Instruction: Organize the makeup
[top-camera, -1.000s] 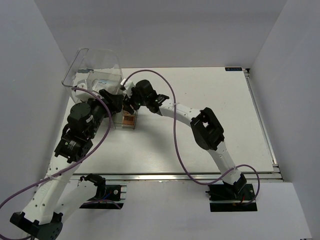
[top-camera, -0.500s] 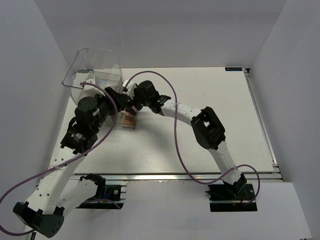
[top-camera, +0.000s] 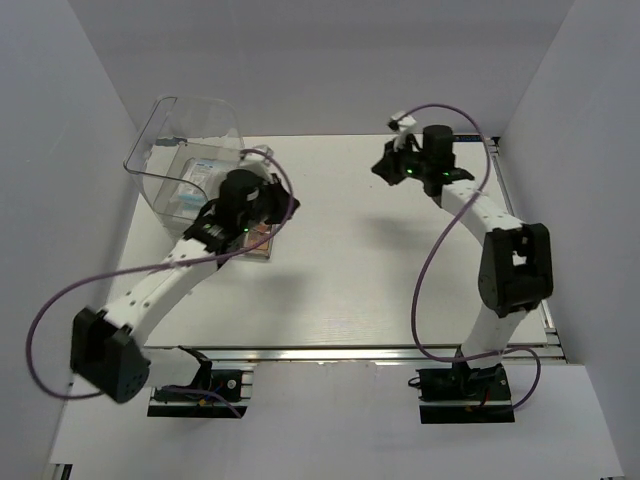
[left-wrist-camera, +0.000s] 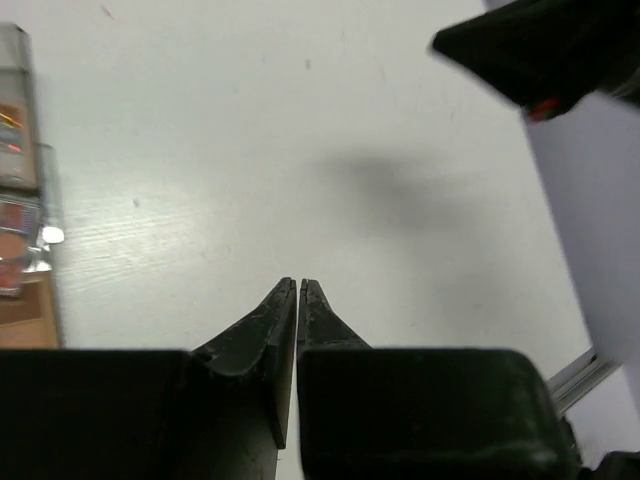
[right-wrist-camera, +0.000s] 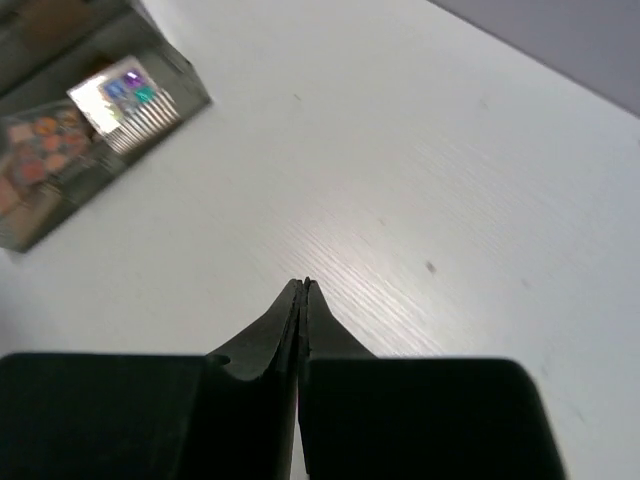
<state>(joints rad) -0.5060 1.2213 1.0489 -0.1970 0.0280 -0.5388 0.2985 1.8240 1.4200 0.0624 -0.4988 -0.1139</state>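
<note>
The makeup (top-camera: 259, 240) stands in a small clear holder on the table, showing peach and orange palettes. That makeup (right-wrist-camera: 70, 140) also sits at the upper left of the right wrist view, and its palettes (left-wrist-camera: 14, 210) run along the left edge of the left wrist view. A white-blue packet (top-camera: 193, 186) lies inside the large clear bin (top-camera: 170, 125). My left gripper (top-camera: 279, 206) hovers just right of the holder, and its view shows the left gripper (left-wrist-camera: 298, 284) shut and empty. My right gripper (top-camera: 382, 167) is far off at the back right; the right gripper (right-wrist-camera: 304, 285) is shut and empty over bare table.
The large clear bin stands at the table's back left corner by the left wall. The right arm's dark body (left-wrist-camera: 545, 50) shows at the top right of the left wrist view. A metal rail (top-camera: 520, 230) runs along the table's right edge.
Both grippers have left the holder and shut. The right arm swung away to the back right. The left arm stretched out, its gripper now just right of the holder.
</note>
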